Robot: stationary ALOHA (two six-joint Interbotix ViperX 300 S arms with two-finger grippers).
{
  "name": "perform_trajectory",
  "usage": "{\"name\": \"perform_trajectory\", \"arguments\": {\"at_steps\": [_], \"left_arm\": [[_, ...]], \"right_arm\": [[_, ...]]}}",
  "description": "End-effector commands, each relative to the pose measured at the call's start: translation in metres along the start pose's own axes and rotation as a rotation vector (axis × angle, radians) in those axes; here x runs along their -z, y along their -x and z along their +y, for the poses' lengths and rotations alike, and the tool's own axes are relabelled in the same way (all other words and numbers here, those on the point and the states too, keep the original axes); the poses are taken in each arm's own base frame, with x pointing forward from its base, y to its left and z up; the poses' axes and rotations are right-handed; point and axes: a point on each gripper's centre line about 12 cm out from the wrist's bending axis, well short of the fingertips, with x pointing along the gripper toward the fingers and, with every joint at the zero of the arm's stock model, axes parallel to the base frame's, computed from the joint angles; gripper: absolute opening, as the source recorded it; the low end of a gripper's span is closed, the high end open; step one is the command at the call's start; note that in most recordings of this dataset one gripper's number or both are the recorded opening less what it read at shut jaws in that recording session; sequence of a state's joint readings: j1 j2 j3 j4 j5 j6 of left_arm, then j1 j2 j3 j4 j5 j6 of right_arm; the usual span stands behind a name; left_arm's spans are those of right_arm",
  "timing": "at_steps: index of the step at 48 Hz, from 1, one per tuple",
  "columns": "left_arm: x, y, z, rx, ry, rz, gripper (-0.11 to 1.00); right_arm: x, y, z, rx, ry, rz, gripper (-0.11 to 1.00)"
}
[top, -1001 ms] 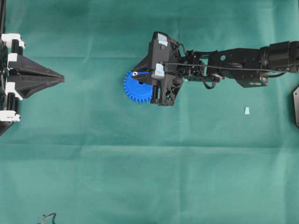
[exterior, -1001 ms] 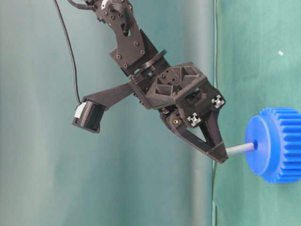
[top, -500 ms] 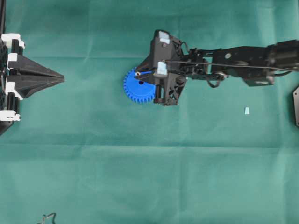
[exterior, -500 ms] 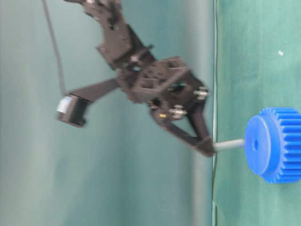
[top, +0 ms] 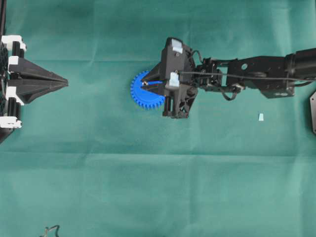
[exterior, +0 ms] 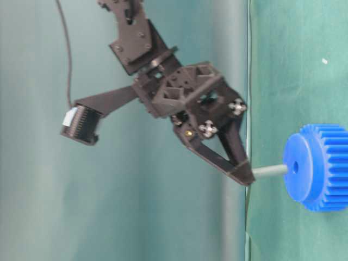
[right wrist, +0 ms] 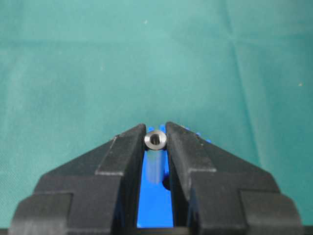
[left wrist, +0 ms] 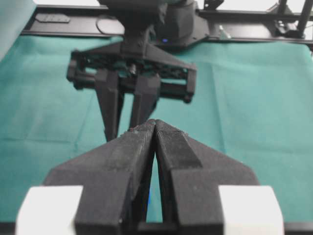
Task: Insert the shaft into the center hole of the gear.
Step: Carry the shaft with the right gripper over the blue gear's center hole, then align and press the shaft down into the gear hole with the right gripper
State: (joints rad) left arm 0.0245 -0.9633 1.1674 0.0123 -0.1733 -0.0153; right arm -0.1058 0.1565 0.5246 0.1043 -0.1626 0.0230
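The blue gear (top: 143, 96) lies flat on the green cloth. My right gripper (top: 146, 84) hangs over it, shut on the grey shaft (exterior: 269, 172), which it grips near the upper end (right wrist: 156, 139). In the table-level view the shaft's free tip meets the gear's (exterior: 321, 166) hub face just beside the center hole (exterior: 295, 166). The right wrist view shows that dark hole (right wrist: 166, 182) to the right of the shaft's lower end. My left gripper (top: 63, 81) rests at the far left, shut and holding nothing, its fingertips (left wrist: 146, 128) pressed together.
A pale mint-white chip (top: 260, 117) lies on the cloth to the right of the gear, under the right arm's reach. A dark plate edge (top: 313, 111) shows at the far right. A cable loop (top: 49, 230) pokes in at the bottom left.
The right gripper has swung and shifted slightly with the shaft. The tip sat at the center hole a second ago, drew back, and now stands just beside the hole. The left arm is still.
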Motion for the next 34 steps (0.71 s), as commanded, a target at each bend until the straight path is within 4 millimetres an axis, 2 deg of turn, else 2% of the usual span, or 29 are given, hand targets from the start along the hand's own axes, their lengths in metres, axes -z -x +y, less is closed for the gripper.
{"name": "perform_trajectory", "arguments": {"at_steps": [1, 11, 24, 34], "left_arm": [[-0.011, -0.002, 0.001, -0.002, -0.003, -0.028, 0.0], [-0.011, -0.002, 0.001, -0.003, -0.003, -0.023, 0.0], [-0.01, -0.002, 0.0, -0.001, 0.006, -0.015, 0.0], [-0.01, -0.002, 0.001, -0.003, 0.008, -0.017, 0.0]], "right_arm": [[-0.005, 0.0, -0.003, 0.006, -0.01, -0.033, 0.17], [0.002, -0.003, -0.005, 0.013, -0.024, -0.03, 0.17], [-0.019, 0.019, -0.015, 0.029, -0.018, -0.089, 0.17], [-0.022, 0.02, -0.015, 0.03, -0.018, -0.113, 0.17]]}}
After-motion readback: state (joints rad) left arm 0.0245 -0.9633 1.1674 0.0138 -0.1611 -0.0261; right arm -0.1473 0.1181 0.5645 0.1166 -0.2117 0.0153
